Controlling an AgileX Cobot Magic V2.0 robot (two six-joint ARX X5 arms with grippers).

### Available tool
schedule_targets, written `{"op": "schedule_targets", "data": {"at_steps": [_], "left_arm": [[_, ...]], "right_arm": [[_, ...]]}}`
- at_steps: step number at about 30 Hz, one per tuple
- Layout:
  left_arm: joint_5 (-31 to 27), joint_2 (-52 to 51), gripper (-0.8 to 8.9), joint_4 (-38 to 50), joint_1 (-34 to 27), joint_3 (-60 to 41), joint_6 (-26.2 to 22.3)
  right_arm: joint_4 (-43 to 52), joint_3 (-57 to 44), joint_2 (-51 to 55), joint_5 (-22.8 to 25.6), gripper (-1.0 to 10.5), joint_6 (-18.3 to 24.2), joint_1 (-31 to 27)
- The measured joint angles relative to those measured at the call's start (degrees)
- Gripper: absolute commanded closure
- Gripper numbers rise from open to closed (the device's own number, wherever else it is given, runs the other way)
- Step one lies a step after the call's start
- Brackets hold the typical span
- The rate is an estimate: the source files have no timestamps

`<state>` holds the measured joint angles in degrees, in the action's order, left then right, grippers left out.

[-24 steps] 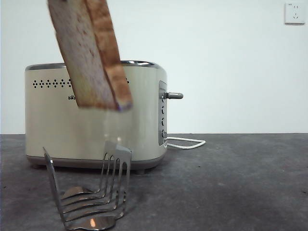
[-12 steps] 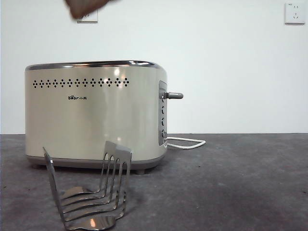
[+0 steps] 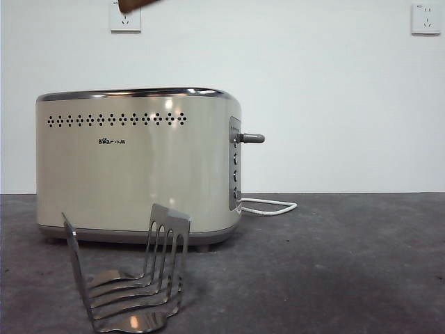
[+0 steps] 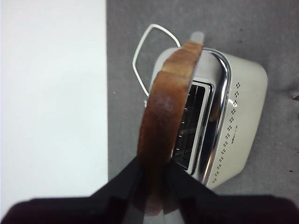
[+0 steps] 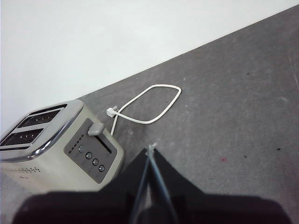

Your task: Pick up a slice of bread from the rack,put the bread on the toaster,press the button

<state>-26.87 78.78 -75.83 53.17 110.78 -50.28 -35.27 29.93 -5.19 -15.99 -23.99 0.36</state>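
Observation:
My left gripper [image 4: 152,175] is shut on the slice of bread [image 4: 163,121] and holds it high above the cream toaster [image 4: 233,116], edge on over its open slots. In the front view only the brown bottom corner of the bread [image 3: 139,5] shows at the top edge, well above the toaster [image 3: 135,163]. The steel rack [image 3: 128,278] stands bare in front of the toaster. The grey lever button [image 3: 252,138] sticks out of the toaster's right end panel; it also shows in the right wrist view [image 5: 96,129]. My right gripper [image 5: 150,156] is shut and empty, to the right of the toaster.
A white power cord [image 3: 268,206] loops on the dark table [image 3: 334,264] behind the toaster's right end. Two wall sockets [image 3: 425,19] sit high on the white wall. A column of small round buttons [image 5: 91,158] runs down the end panel.
The bread has risen from in front of the toaster's face to the top edge of the front view, almost out of sight. The rack and toaster have not moved.

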Motion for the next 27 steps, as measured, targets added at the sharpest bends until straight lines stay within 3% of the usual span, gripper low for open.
{"op": "schedule_targets", "data": {"at_steps": [27], "left_arm": [[0.26, 7.58, 8.23, 0.0, -9.31, 0.0, -0.68]], "right_arm": [[-1.55, 0.02, 0.0, -0.33, 9.5, 0.2, 0.0]]}}
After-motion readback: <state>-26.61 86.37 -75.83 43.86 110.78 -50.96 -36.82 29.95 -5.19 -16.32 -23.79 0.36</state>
